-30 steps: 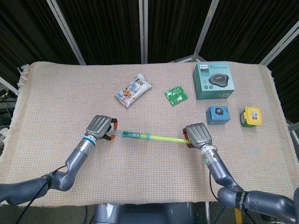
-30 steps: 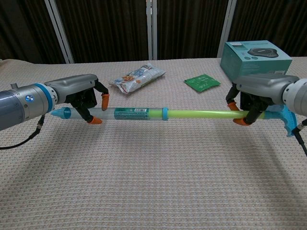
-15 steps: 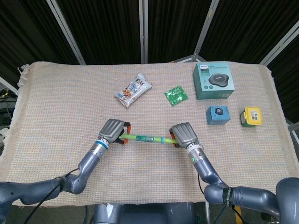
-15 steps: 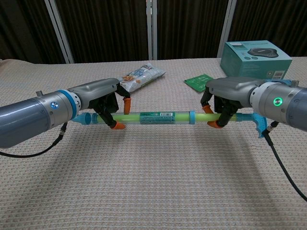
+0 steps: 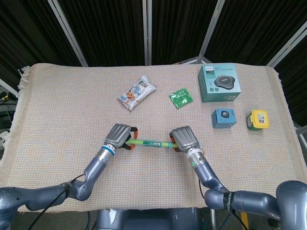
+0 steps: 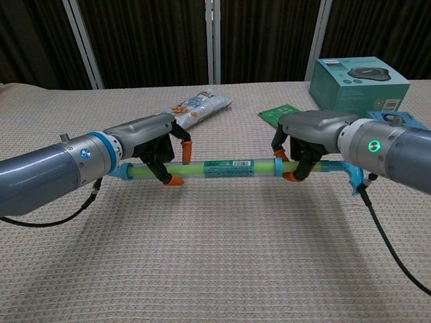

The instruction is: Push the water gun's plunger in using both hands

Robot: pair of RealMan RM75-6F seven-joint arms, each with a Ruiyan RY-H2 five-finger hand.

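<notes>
1. You are holding the water gun [image 6: 225, 167] level above the table [image 5: 67, 100], one hand at each end, which lets you push along its length.
2. Your left hand [image 5: 120, 135] is wrapping its fingers around the barrel near the nozzle end, bracing it.
3. Your right hand [image 5: 183, 138] is gripping the plunger end right against the barrel's blue collar [image 6: 277, 164]; I judge the plunger nearly fully in.
4. You are working with one water gun and two hands.
5. Lying well apart behind are one snack bag [image 5: 137, 92], one green packet [image 5: 181, 97], one teal box [image 5: 220, 82], one small blue box [image 5: 223, 118] and one yellow item [image 5: 258, 120].
</notes>
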